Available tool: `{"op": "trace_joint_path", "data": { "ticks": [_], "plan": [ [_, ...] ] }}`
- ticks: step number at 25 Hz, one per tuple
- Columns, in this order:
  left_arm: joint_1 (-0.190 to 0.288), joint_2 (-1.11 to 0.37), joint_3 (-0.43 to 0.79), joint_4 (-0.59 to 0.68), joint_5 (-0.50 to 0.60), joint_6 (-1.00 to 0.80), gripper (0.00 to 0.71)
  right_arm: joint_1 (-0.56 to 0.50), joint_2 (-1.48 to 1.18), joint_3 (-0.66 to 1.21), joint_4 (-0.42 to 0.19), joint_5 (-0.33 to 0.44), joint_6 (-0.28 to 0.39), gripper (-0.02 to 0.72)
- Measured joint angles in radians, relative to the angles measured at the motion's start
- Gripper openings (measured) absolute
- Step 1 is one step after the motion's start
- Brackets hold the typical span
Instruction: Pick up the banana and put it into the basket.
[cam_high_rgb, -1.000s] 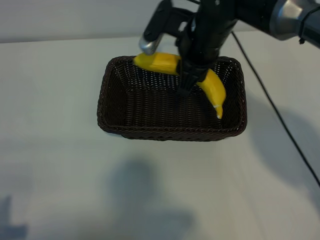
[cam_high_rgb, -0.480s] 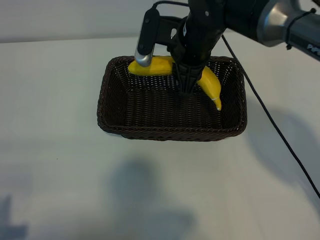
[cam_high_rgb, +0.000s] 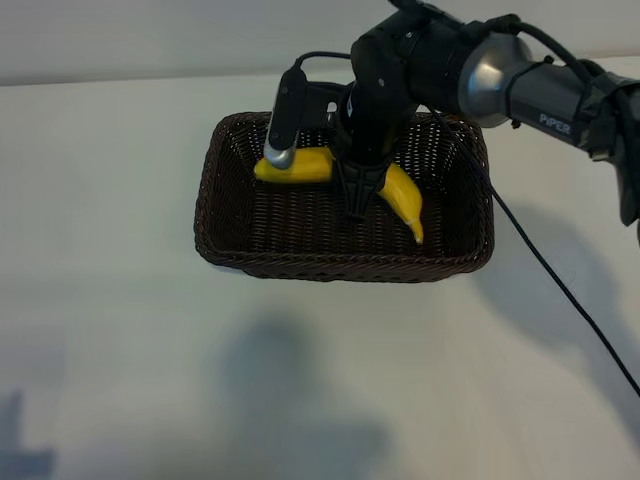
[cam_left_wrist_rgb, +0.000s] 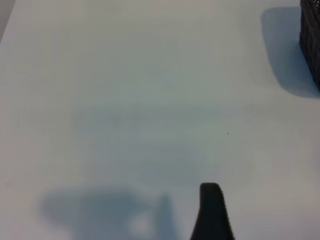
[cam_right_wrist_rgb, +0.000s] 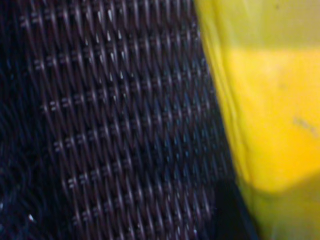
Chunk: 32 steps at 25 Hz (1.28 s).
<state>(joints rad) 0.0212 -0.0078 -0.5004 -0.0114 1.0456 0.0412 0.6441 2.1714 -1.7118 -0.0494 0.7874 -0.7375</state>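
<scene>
Basket: the basket (cam_high_rgb: 235, 215), dark-brown woven wicker with a braided rim, stands on the pale worktop (cam_high_rgb: 110, 330) a little above the middle of the exterior view; its long side runs from 9 o'clock to 3 o'clock.
Contents: only the banana (cam_high_rgb: 400, 200) shows inside it, lying in the half toward 12 o'clock, its thick end toward 9 o'clock and its tapered tip pointing toward 5 o'clock.
Banana height: whether it rests on the woven floor or hangs just above it cannot be told; in the right wrist view the yellow skin (cam_right_wrist_rgb: 265, 110) fills one side with the weave (cam_right_wrist_rgb: 115, 125) right beside it.
Right hand: the right hand (cam_high_rgb: 355, 195) reaches steeply down into the basket from the arm entering at 2 o'clock and pinches the banana at about mid-length; the fingers are apart only by the fruit's thickness.
Fingers: one dark finger (cam_high_rgb: 354, 190) crosses in front of the banana; the other is behind the fruit and out of sight.
Left hand: the left hand is parked well away from the basket, above bare worktop; in its own wrist view only one dark fingertip (cam_left_wrist_rgb: 211, 210) shows, and the fingers stand spread with nothing between them.
Basket edge: a sliver of the wicker wall (cam_left_wrist_rgb: 311, 42) is cut off at the frame edge of the left wrist view.
Hidden: the banana's middle is covered by the right hand and wrist; the silver-tipped camera mount (cam_high_rgb: 283, 120) overlaps its thick end.
Cable: a black cable (cam_high_rgb: 560, 290) trails from the right arm toward 4 o'clock across the worktop.
</scene>
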Motion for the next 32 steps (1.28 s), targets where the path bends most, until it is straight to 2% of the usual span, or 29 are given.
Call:
{"op": "trace_joint_path", "data": {
  "ticks": [12,14,18,20,25,32],
  "plan": [
    [0.0,0.0,0.0,0.0,0.0,0.0,0.548,0.0,0.0,-0.001,-0.001,0.029,0.001,0.43],
    [0.0,0.0,0.0,0.0,0.0,0.0,0.548,0.0,0.0,-0.001,0.002,0.038,0.006,0.46],
    [0.0,0.0,0.0,0.0,0.0,0.0,0.548,0.0,0.0,-0.004,0.033,0.071,0.008,0.567],
    [0.0,0.0,0.0,0.0,0.0,0.0,0.548,0.0,0.0,-0.013,0.049,0.099,0.008,0.593],
    [0.0,0.0,0.0,0.0,0.0,0.0,0.548,0.001,-0.001,-0.082,0.065,0.198,0.035,0.589],
    [0.0,0.0,0.0,0.0,0.0,0.0,0.548,0.002,-0.004,-0.274,0.038,0.376,0.169,0.584]
  ]
}}
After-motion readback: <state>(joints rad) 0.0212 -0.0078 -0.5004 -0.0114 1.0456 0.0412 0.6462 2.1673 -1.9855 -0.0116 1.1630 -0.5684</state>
